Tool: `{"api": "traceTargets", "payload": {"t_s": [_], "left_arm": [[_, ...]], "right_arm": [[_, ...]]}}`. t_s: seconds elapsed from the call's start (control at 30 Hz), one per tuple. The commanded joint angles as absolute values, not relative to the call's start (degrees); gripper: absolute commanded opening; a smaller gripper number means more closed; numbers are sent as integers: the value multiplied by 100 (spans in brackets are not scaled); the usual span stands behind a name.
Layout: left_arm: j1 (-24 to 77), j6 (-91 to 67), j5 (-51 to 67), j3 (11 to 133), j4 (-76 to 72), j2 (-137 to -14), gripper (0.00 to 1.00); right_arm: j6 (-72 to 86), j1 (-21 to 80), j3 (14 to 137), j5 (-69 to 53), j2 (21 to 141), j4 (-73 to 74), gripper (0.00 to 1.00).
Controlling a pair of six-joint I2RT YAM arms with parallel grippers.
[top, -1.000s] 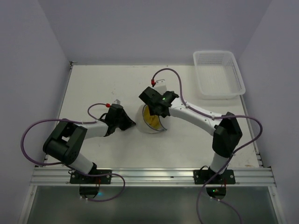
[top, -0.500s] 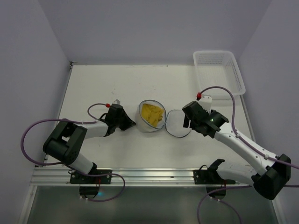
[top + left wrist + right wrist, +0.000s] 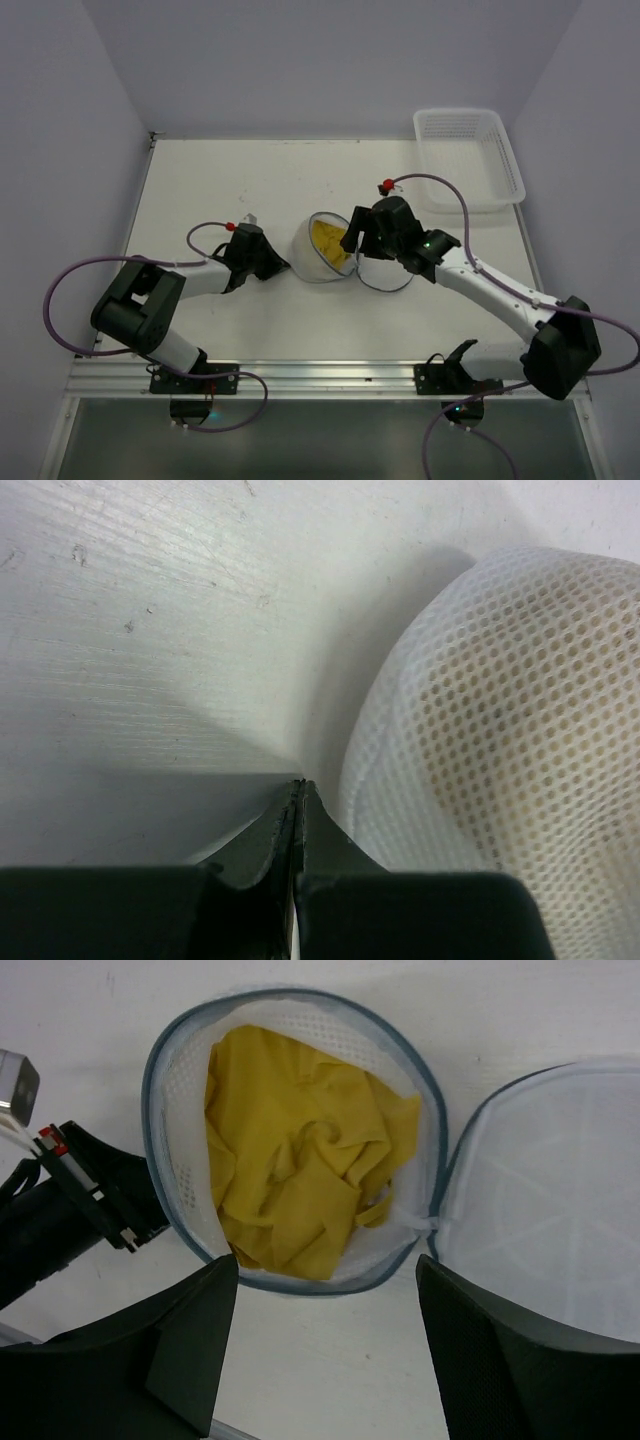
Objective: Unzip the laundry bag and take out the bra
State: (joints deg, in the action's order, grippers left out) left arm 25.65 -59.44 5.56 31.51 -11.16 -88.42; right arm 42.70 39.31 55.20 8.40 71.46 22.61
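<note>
The laundry bag (image 3: 308,255) is a round white mesh pouch with a dark rim, standing open at mid-table. Its lid flap (image 3: 385,272) lies flat to its right. The yellow bra (image 3: 330,245) is crumpled inside. In the right wrist view the bag's mesh wall (image 3: 178,1110), the bra (image 3: 300,1160) and the flap (image 3: 550,1190) show from above. My right gripper (image 3: 355,238) hangs open and empty over the bag's right rim, its midpoint (image 3: 325,1360) over bare table. My left gripper (image 3: 281,263) is shut at the bag's left side (image 3: 500,730), its tips (image 3: 300,785) pinched against the mesh edge.
A white plastic lattice basket (image 3: 468,160) stands at the back right corner. Grey walls close in the table on the left, back and right. My left gripper's body (image 3: 80,1210) shows at the left of the right wrist view.
The right arm left the bag, swung out to the right as the lid flap fell open, then came back over the open bag. The left arm has not moved.
</note>
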Motion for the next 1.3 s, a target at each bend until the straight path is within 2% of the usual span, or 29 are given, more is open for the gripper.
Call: {"api": "traceTargets", "payload": {"t_s": [0.0, 0.2, 0.47, 0.5, 0.57, 0.6, 0.8, 1.27], "left_arm": [[2602, -5889, 360, 3032, -765, -8798, 0], [2602, -5880, 325, 3041, -686, -8719, 0], [2602, -5845, 518, 3138, -580, -8281, 2], [2593, -5819, 492, 3146, -545, -8175, 11], [2558, -5766, 501, 3164, -501, -7894, 22], [2479, -5748, 536, 3155, -518, -7806, 32], [2224, -5555, 1247, 3181, -1229, -7795, 52], [2206, -5352, 1915, 3156, -2188, -9113, 53]], "right_arm": [[4597, 3929, 5888, 449, 7671, 1486, 73], [4614, 3929, 6231, 272, 8664, 1230, 71], [4527, 3929, 6047, 483, 8658, 1230, 70], [4439, 3929, 6038, 492, 8579, 1230, 70], [4342, 3937, 6055, 527, 8368, 1283, 70], [4281, 3937, 6082, 597, 8306, 1335, 70], [3973, 3929, 6117, 712, 7990, 1564, 70], [3902, 3586, 5705, 264, 7778, 1416, 70]]}}
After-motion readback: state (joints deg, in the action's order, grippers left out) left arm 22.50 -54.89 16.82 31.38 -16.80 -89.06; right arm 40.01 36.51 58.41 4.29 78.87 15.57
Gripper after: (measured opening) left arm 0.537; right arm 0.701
